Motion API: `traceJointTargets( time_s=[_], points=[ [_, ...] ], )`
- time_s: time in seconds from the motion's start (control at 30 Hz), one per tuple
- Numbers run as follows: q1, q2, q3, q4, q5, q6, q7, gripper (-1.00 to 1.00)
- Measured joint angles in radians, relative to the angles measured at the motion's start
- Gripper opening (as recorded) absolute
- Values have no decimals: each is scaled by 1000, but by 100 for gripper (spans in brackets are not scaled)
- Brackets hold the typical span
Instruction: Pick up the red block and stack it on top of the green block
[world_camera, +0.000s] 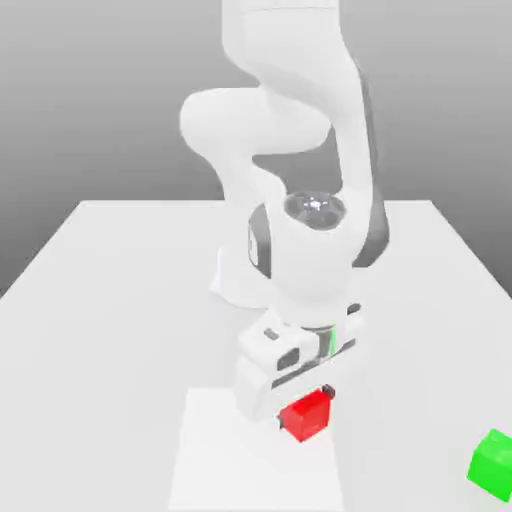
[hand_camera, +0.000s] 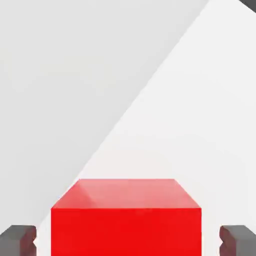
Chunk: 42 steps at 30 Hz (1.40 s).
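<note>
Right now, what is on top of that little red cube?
Nothing sits on the red block; the hand view shows its top bare. The gripper straddles it, a finger apart from each side. The robot's hand hangs above, hiding the table just behind the block.

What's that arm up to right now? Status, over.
Gripper open, fingers straddling red block, gaps both sides. Block not yet gripped. Green block apart, exterior view's right; nothing between.
</note>
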Motion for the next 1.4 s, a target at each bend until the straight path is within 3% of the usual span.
traceJointTargets(
  time_s=[0.17,0.63,0.77,1.0,1.4],
  points=[
    [-2,-12,4,0,3,-10,-1,-100],
    [-27,-239,45,-28,76,-211,-54,-100],
    [-73,-224,109,34,117,-251,-69,-100],
    [23,-167,177,164,134,-319,-52,-100],
    [128,-43,223,388,34,-432,71,-100]
  ],
)
